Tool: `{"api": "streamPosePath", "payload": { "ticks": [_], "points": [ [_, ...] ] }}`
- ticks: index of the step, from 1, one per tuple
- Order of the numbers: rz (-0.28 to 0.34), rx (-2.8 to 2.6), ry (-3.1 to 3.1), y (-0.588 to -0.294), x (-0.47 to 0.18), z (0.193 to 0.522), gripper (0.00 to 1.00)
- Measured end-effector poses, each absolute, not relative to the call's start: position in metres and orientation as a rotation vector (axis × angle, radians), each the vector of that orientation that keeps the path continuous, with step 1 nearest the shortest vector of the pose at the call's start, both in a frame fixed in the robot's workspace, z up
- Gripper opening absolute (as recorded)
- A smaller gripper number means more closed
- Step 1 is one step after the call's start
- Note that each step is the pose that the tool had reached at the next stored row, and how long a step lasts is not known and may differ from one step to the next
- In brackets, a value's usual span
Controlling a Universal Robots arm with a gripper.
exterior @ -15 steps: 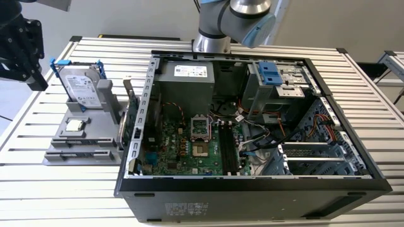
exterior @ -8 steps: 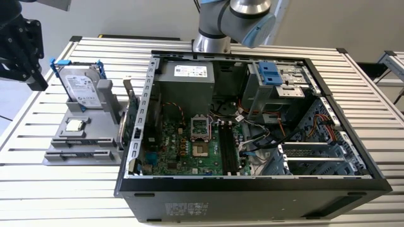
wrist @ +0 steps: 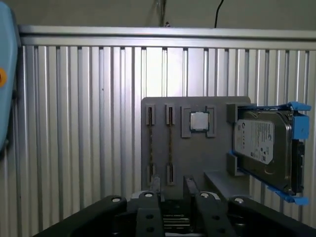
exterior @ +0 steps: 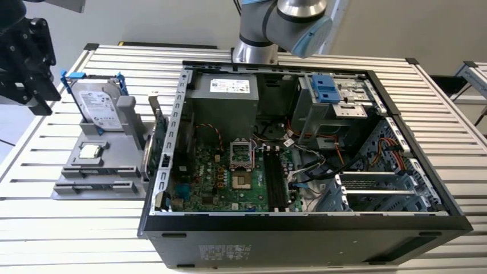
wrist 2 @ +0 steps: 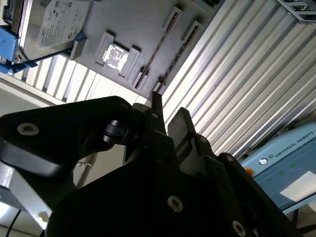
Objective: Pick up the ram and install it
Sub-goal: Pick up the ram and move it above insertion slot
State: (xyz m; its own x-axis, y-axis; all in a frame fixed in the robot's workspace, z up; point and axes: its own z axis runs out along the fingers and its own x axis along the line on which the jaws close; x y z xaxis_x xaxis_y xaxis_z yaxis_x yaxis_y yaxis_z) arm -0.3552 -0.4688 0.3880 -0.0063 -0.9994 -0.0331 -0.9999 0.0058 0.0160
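Note:
My black gripper (exterior: 32, 74) hangs high at the exterior view's left, above and beside the grey holder (exterior: 114, 182). In both wrist views its fingers (wrist: 155, 186) stand apart with nothing between them, so the gripper (wrist: 172, 186) (wrist 2: 168, 112) is open. Far below it, the holder (wrist: 192, 148) carries two long slots, each with a thin brownish strip between end clips. These look like the ram (wrist: 149, 143) (wrist 2: 159, 49) seen edge-on, with a second strip beside it. On the motherboard (exterior: 228, 182) in the open computer case (exterior: 304, 228), the black ram slots (exterior: 274, 180) lie side by side.
The holder also carries a silver hard drive in a blue frame (exterior: 99, 103) (wrist: 264, 148) and a square chip (exterior: 90, 151) (wrist: 199, 121). A green expansion card (exterior: 159, 154) stands against the case wall. The arm's base (exterior: 259, 34) rises behind the case on the slatted table (exterior: 45, 228).

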Motion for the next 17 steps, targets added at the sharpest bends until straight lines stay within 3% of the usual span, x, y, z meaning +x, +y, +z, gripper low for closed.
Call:
{"api": "streamPosePath", "payload": {
  "ticks": [17],
  "points": [
    [0.049,-2.216,2.204,-0.4688,-0.3552,0.3802,1.0]
  ]
}}
